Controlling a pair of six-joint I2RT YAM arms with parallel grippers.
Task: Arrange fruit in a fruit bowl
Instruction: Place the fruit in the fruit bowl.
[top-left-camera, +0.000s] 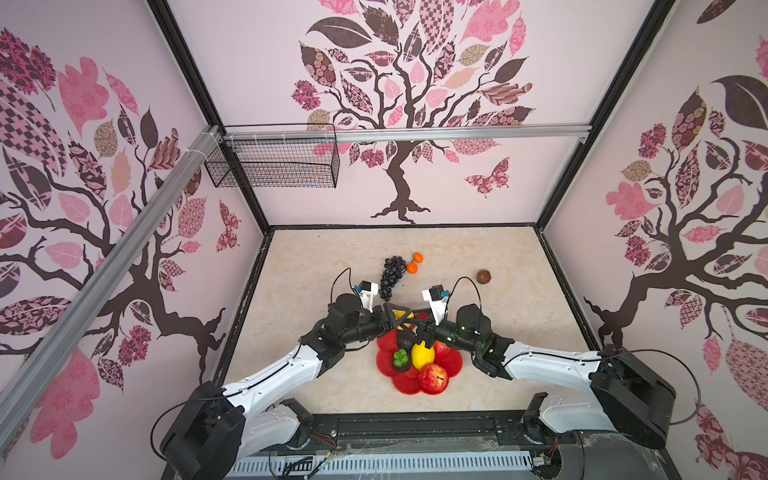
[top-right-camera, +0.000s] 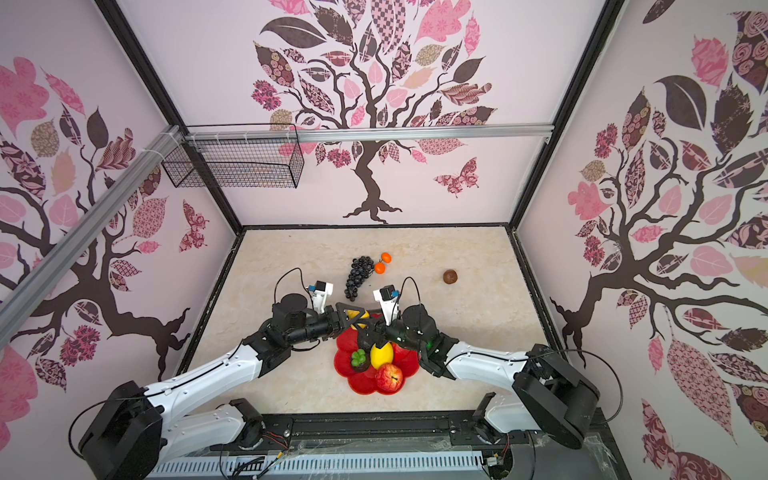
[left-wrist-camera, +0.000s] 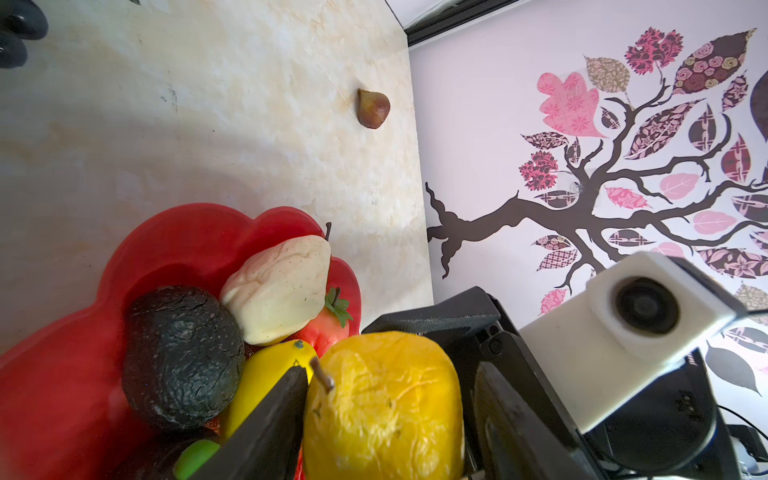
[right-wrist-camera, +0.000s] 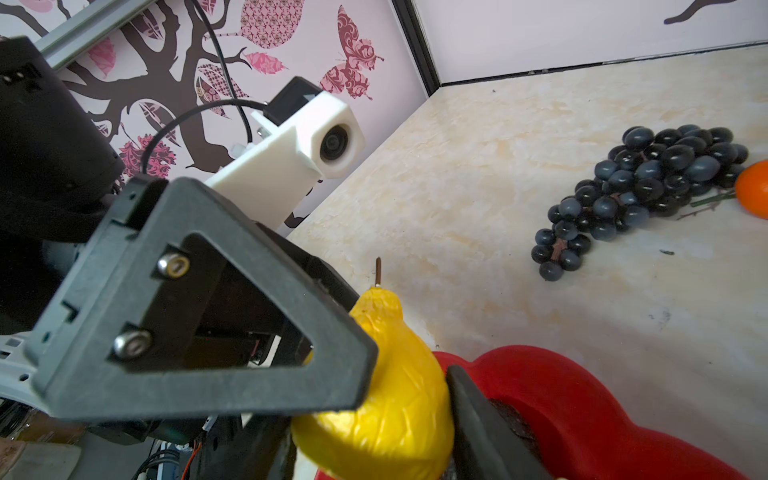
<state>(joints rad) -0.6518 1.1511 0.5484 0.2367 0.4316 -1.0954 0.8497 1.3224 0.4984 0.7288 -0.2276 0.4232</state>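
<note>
Yellow pear (left-wrist-camera: 382, 415) within left pincer (left-wrist-camera: 386, 374), within right pincer (right-wrist-camera: 374, 403), at fruit bowl (left-wrist-camera: 83, 353) rim

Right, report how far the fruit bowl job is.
Done: red apple, lemon, avocado, cream pear and strawberry lie in the red bowl. In hand: a yellow pear sits between the jaws of the left end effector and the right end effector at the bowl's far rim; which bears it is unclear. Remaining: grape bunch, two oranges and brown pear on the table.
</note>
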